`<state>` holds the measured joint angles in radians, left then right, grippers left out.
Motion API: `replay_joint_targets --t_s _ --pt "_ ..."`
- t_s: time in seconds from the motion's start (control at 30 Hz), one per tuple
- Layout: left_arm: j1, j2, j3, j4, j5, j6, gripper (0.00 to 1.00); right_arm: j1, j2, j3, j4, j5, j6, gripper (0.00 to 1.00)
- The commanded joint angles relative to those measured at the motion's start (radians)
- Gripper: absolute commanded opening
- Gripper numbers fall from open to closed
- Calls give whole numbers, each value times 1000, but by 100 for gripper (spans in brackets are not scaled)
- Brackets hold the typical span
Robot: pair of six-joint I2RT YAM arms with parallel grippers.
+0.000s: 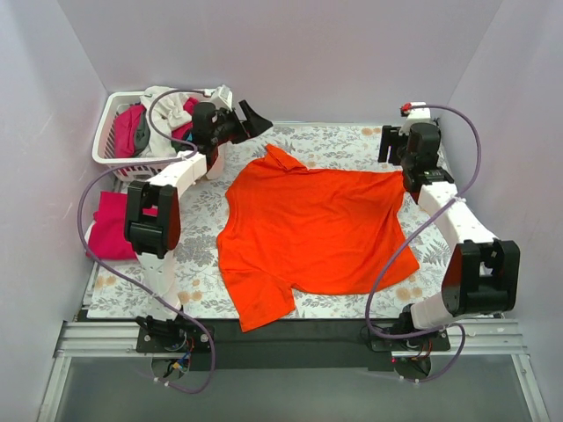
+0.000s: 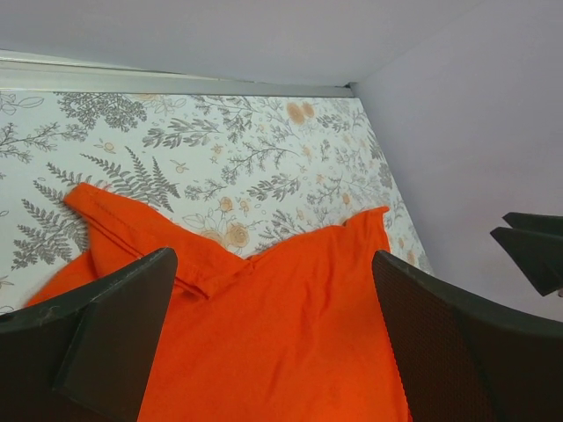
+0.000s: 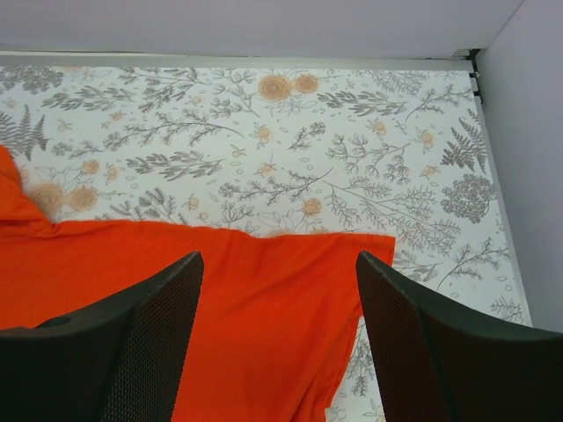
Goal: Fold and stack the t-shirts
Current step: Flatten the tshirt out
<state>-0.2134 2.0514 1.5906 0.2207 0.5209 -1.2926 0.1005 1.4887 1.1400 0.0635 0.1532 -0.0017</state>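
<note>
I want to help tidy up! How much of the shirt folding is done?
Done: one magenta shirt lies at the left, seemingly folded. In hand: the orange t-shirt lies spread flat, unfolded but for its far left part. The left pincer and right pincer hover open over its far edge, holding nothing. Left: folding and stacking it, then the heaped shirts in the basket.

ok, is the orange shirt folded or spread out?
Spread out. The orange t-shirt lies flat on the floral table cover, both sleeves out, only its far left part folded over.
</note>
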Motion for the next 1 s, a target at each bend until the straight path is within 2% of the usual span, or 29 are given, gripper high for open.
replay_joint_targets --t_s 0.0,0.17,0.23,0.33,0.47,0.7,0.87,0.97 --pt "-67 -152 -58 32 -47 106 86 1 -88 -84 55 -70 46 64" --pt "-194 -270 -176 -15 -160 165 86 -1 -136 -215 56 -142 62 64" --pt "-224 -328 -294 -4 -167 142 86 1 -136 -236 67 -145 66 64" --pt "-254 -399 -465 38 -216 136 86 -1 -78 -220 68 -182 65 64" --pt "-265 -450 -617 69 -249 118 86 4 24 -163 67 -227 75 63" --pt "-267 -497 -731 75 -329 124 86 50 217 -14 3 -224 69 62" --pt "-265 -453 -758 91 -348 122 86 79 314 98 -83 -159 42 61" --pt "-265 -425 -771 108 -341 118 86 84 338 106 -125 -101 42 61"
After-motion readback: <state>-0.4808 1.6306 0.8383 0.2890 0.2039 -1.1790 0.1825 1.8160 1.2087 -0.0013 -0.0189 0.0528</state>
